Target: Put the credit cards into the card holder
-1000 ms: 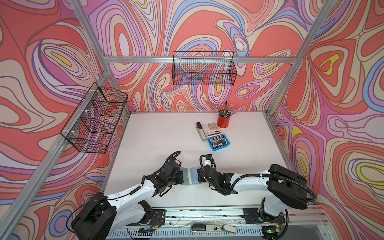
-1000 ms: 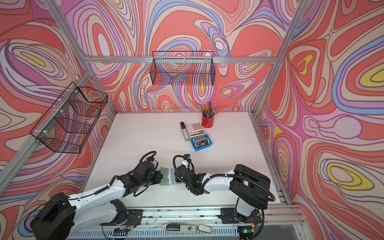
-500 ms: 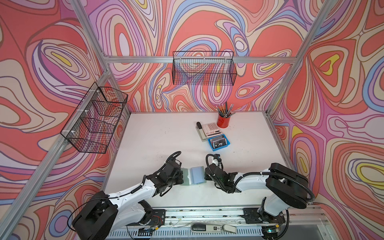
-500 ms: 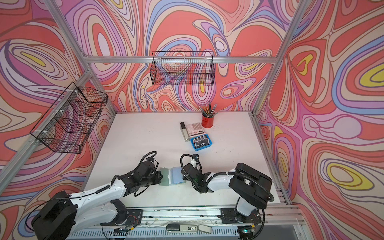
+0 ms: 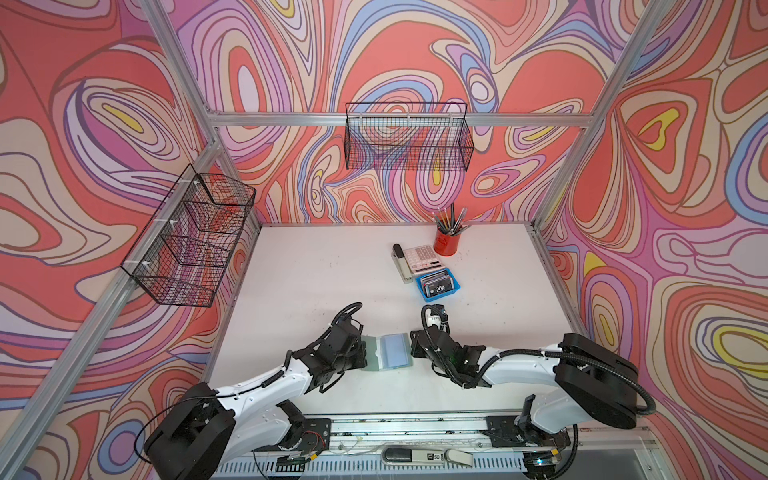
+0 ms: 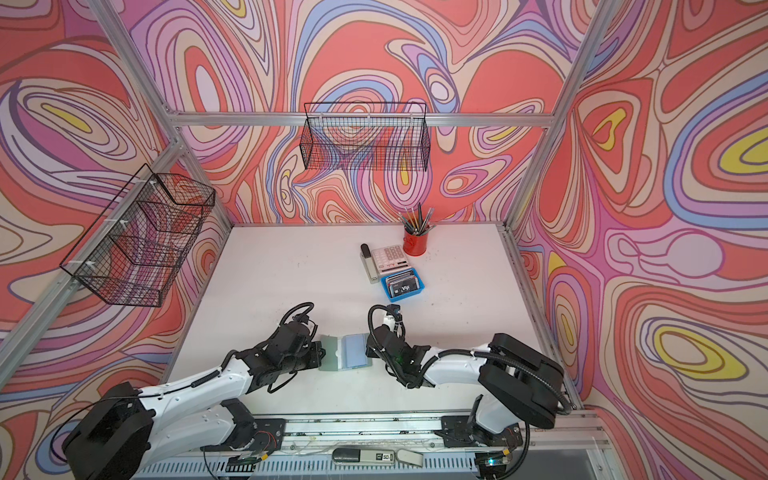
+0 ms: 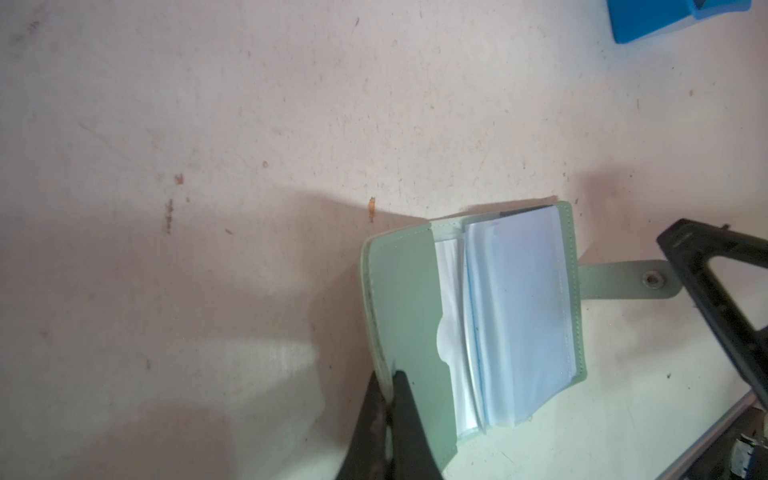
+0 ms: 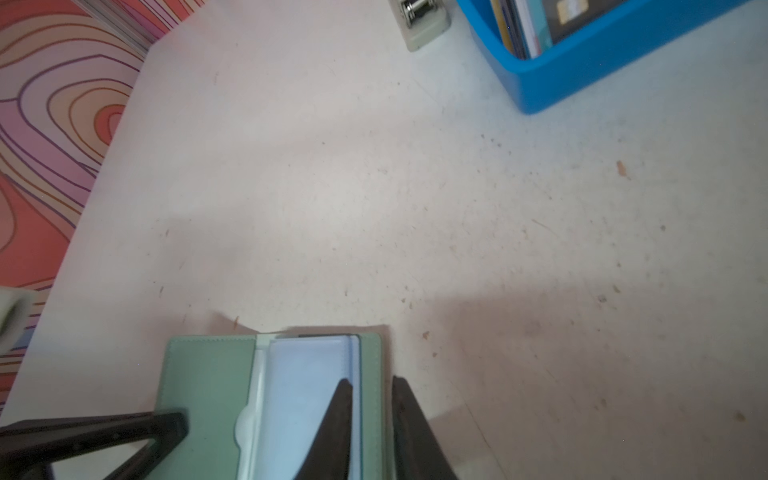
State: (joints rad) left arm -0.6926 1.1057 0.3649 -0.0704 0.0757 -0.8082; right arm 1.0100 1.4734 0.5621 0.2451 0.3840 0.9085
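The sage-green card holder (image 5: 386, 351) (image 6: 345, 353) lies open near the table's front edge, its clear sleeves (image 7: 515, 299) facing up. My left gripper (image 5: 362, 353) (image 7: 388, 376) is shut on the edge of its left cover (image 7: 407, 299). My right gripper (image 5: 412, 345) (image 8: 370, 380) is at the holder's right edge, over the end of the snap tab (image 7: 623, 282). Its jaws stand a narrow gap apart, and I see nothing pinched between them. The credit cards (image 5: 436, 284) (image 8: 532, 25) stand in the blue tray (image 5: 455, 287), a dark "Vip" card in front.
Behind the blue tray (image 6: 420, 286) sit a white calculator (image 5: 424, 257), a grey stapler (image 5: 401, 266) and a red cup of pencils (image 5: 448, 243). Wire baskets hang on the left wall (image 5: 191, 241) and on the back wall (image 5: 409, 141).
My right gripper has drawn back to the right, from over the holder's middle to its right edge. The holder now lies open with its sleeves showing. The left gripper has kept its hold.
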